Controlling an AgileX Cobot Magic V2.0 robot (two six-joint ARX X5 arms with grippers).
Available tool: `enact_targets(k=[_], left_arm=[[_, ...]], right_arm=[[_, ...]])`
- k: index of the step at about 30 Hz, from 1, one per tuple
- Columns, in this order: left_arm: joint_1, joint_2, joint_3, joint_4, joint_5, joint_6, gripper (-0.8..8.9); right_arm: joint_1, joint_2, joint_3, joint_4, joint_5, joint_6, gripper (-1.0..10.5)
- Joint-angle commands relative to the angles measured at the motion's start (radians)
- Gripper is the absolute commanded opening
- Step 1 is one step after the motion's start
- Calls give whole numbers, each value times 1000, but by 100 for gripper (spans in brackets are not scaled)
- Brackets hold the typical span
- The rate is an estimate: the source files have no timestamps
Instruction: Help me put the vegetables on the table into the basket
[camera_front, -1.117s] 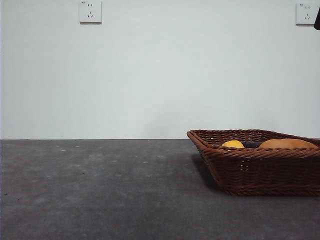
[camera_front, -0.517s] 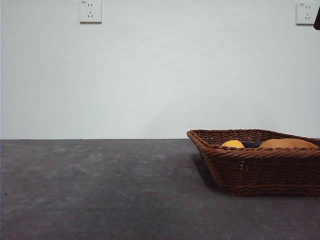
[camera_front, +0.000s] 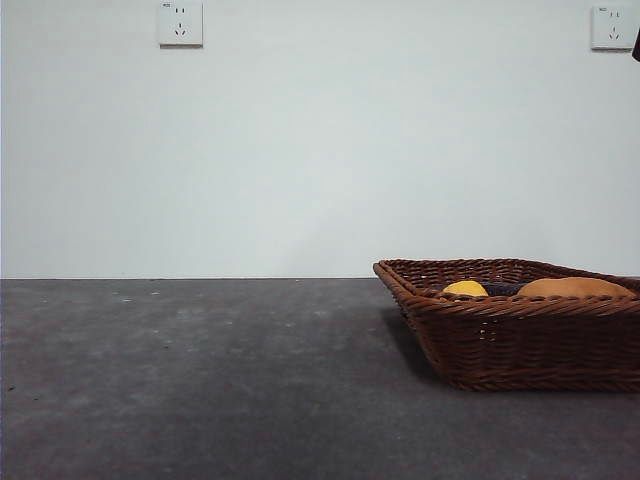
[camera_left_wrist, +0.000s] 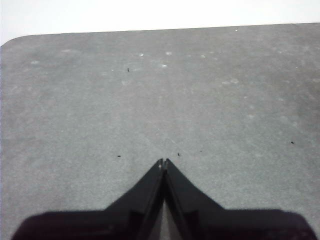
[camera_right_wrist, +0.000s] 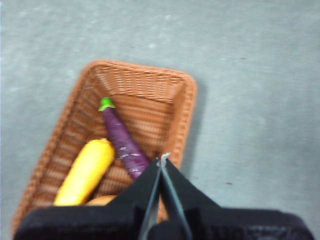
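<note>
Right gripper (camera_right_wrist: 163, 159), jaws pressed together and empty, hangs above the basket (camera_right_wrist: 187, 107) rim, eggplant (camera_right_wrist: 124, 141) and corn (camera_right_wrist: 85, 171) just beyond its tips. A tan sliver there is probably the potato (camera_right_wrist: 102, 200). Left gripper (camera_left_wrist: 164, 162), likewise closed, faces bare table (camera_left_wrist: 160, 90) out to its rounded edge.

The basket (camera_front: 520, 335) stands on the table (camera_front: 200, 380) at the right of the front view, its right end cut off by the picture's edge. Inside it lie the corn (camera_right_wrist: 85, 171), the eggplant (camera_right_wrist: 122, 140) and the potato (camera_front: 575, 287). Corn and eggplant lie side by side, lengthwise; the potato sits at their near end, right of the corn in the front view. Two sockets (camera_front: 180, 22) are on the wall behind
</note>
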Motion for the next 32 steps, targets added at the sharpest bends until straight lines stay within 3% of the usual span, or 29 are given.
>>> enact_targets(k=[1,6,10,16,26,32], left_arm=[[3,2,-8,6,1,-10,-4],[3,2,-8,6,1,-10,-4],[3,2,-8,6,1,-10,-4],[3,2,-8,6,1,-10,-4],[3,2,-8,6,1,-10,-4],[3,2,-8,6,1,-10,-4]], right_arm=[[-2,-79,-45,75,31,-20,2],[-54,-410,-333,304,86,-15,2],[-92,-633,-581,368,171,18,2],[-98,-846,-871,500,187,48,2],[-98,-1086,-1138,528,187,141,2],[-98,-1088,-1140,544,188,141,2]])
